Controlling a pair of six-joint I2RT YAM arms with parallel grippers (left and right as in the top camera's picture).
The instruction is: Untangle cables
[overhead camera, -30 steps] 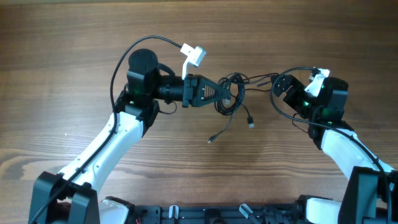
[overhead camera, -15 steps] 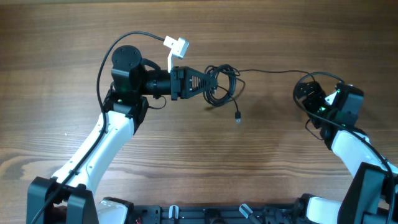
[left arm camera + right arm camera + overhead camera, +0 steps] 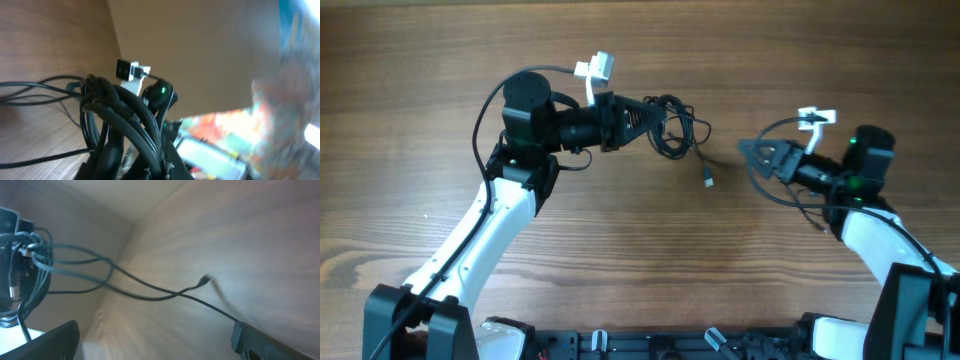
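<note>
The cables (image 3: pixel 672 127) form a small tangle of thin black cords. My left gripper (image 3: pixel 654 114) is shut on it and holds it well above the table. One cord hangs down from the tangle to a small plug (image 3: pixel 708 181). In the left wrist view the looped cables (image 3: pixel 107 107) wrap over my gripper (image 3: pixel 142 150). My right gripper (image 3: pixel 756 154) points left at the tangle from a short way off, open and holding nothing. Its wrist view shows two loose cords (image 3: pixel 125 277) ending in a plug (image 3: pixel 204 281) ahead of the open gripper (image 3: pixel 153 329).
The wooden table (image 3: pixel 640 260) is bare apart from the cables. Thicker black cables (image 3: pixel 490 95) loop off both arms, with white camera mounts (image 3: pixel 596 70) on the wrists. The arm bases (image 3: pixel 650 345) stand along the near edge.
The left gripper has drawn the tangle up and to the left. The cord stretched out to the right has dropped back. The right gripper has swung round to face left, still open.
</note>
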